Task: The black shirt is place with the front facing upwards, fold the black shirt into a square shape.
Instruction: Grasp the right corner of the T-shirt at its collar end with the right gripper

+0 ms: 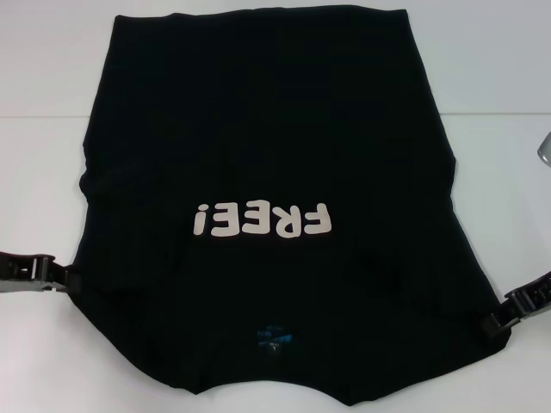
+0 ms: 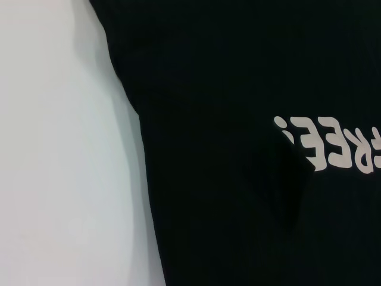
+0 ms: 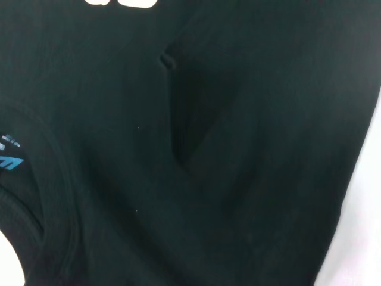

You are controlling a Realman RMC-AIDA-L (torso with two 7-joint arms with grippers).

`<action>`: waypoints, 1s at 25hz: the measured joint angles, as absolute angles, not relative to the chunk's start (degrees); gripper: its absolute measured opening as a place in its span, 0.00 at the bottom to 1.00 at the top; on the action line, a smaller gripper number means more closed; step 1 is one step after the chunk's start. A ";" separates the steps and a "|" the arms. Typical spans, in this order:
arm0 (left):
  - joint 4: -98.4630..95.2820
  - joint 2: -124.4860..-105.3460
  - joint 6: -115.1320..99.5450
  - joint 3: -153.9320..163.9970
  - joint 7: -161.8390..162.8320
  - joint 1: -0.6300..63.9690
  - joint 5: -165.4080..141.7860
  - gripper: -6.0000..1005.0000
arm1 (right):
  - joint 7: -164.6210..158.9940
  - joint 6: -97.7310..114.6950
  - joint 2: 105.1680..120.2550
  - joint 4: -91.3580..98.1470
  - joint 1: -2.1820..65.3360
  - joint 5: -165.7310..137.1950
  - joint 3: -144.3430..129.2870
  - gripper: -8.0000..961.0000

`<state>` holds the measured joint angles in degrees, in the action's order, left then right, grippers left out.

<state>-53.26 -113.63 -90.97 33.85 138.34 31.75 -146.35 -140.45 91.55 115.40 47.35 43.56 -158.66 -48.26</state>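
Note:
The black shirt (image 1: 275, 129) lies flat on the white table (image 1: 43, 103), front up, collar toward me and hem at the far side. Its white "FREE!" lettering (image 1: 263, 221) reads upside down; the small blue neck label (image 1: 274, 335) is near the front edge. My left gripper (image 1: 62, 280) is at the shirt's left edge by the shoulder. My right gripper (image 1: 504, 317) is at the right edge by the other shoulder. The left wrist view shows the shirt (image 2: 238, 208) and its lettering (image 2: 327, 146). The right wrist view shows fabric (image 3: 250, 149) with a crease and the label (image 3: 9, 155).
A grey rounded object (image 1: 544, 148) shows at the right border of the head view. White table surface runs along both sides of the shirt (image 2: 59, 179).

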 joint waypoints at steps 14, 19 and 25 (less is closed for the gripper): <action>-53.26 -113.71 -90.98 33.84 138.19 31.91 -146.24 0.04 | -140.45 91.67 115.07 47.59 43.32 -159.59 -48.72 0.60; -53.26 -113.71 -91.05 33.83 138.16 31.75 -145.74 0.04 | -140.40 91.61 115.61 47.59 43.11 -159.71 -48.77 0.60; -53.26 -113.63 -91.06 33.84 138.00 31.53 -145.71 0.04 | -140.22 91.49 115.84 47.23 43.03 -159.71 -48.78 0.60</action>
